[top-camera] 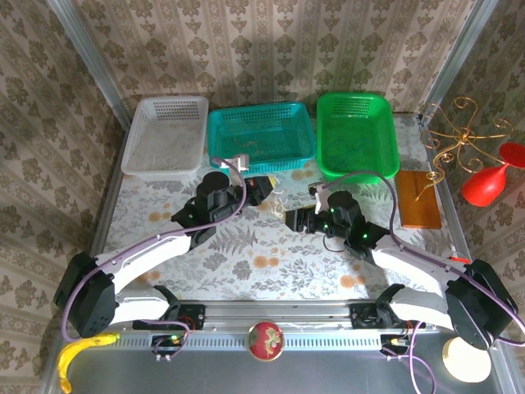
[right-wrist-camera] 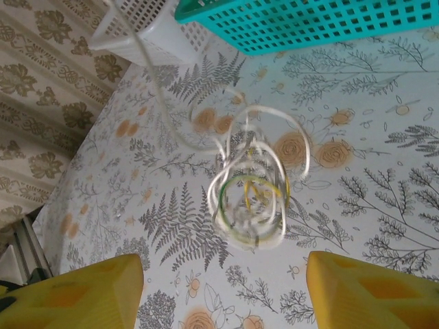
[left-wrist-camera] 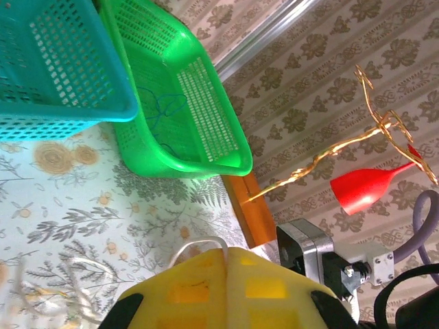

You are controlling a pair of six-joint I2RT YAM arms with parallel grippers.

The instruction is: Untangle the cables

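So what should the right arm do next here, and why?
Probably ease the right gripper forward and close on the cables: its fingers are wide open with the clump just ahead between them, while the left gripper seems shut on a white strand, giving something to pull against.

Perforated plastic baskets block the far edge: white basket (top-camera: 168,131) left, teal basket (top-camera: 261,135) centre, green basket (top-camera: 357,135) right. Knotted whitish-yellow cables (right-wrist-camera: 248,195) occupy mid-table; the nearer floral tablecloth (top-camera: 262,263) lies open.
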